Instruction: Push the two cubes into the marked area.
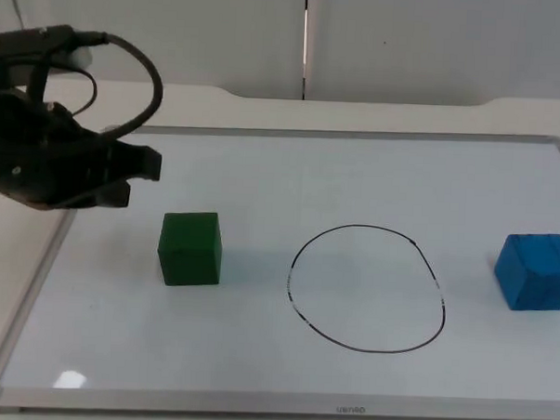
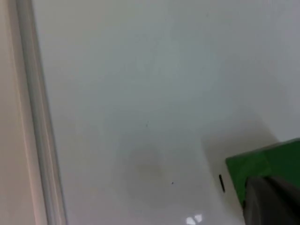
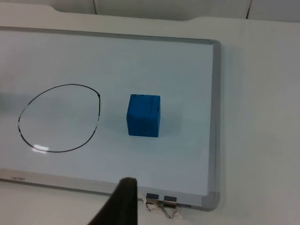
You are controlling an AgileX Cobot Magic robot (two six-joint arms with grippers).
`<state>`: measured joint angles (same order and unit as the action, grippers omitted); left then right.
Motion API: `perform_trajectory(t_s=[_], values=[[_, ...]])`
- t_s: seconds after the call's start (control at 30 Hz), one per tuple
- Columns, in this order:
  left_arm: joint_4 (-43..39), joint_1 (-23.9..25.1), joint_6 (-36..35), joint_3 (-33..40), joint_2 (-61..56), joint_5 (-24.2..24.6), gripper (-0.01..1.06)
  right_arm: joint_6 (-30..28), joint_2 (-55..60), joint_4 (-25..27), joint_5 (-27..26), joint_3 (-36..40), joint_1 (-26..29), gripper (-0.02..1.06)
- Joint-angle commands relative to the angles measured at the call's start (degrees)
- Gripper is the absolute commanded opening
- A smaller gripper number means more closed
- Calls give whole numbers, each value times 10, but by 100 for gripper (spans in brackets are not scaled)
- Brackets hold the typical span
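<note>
A green cube (image 1: 190, 249) stands on the whiteboard (image 1: 263, 172), left of a hand-drawn black circle (image 1: 365, 288). A blue cube (image 1: 535, 270) sits right of the circle, near the board's right edge. Both cubes are outside the circle. My left gripper (image 1: 133, 178) hovers over the board's left side, behind and to the left of the green cube and apart from it. The left wrist view catches the green cube (image 2: 262, 164) close by. In the right wrist view, the blue cube (image 3: 144, 115) lies beside the circle (image 3: 58, 118), well ahead of my right gripper (image 3: 123, 201).
The whiteboard's grey metal frame (image 1: 35, 283) runs along the left under my left arm. Two binder clips (image 3: 161, 206) hold the board's near corner in the right wrist view. The grey partition wall (image 1: 408, 39) closes the back.
</note>
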<state>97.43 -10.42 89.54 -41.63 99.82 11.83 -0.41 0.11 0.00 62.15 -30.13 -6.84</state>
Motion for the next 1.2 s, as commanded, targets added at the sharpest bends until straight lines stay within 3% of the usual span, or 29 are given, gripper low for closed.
perform_trajectory(t_s=[0.0,0.57,1.17], values=[[8,-3,4,-5,15,-1,0,-5,-1,0,-3,6,3,105],[10,-3,5,-51,122,10,0,-5,-1,0,-3,6,3,105],[17,-17,7,-57,130,44,0,-5,-1,0,-3,6,3,105]])
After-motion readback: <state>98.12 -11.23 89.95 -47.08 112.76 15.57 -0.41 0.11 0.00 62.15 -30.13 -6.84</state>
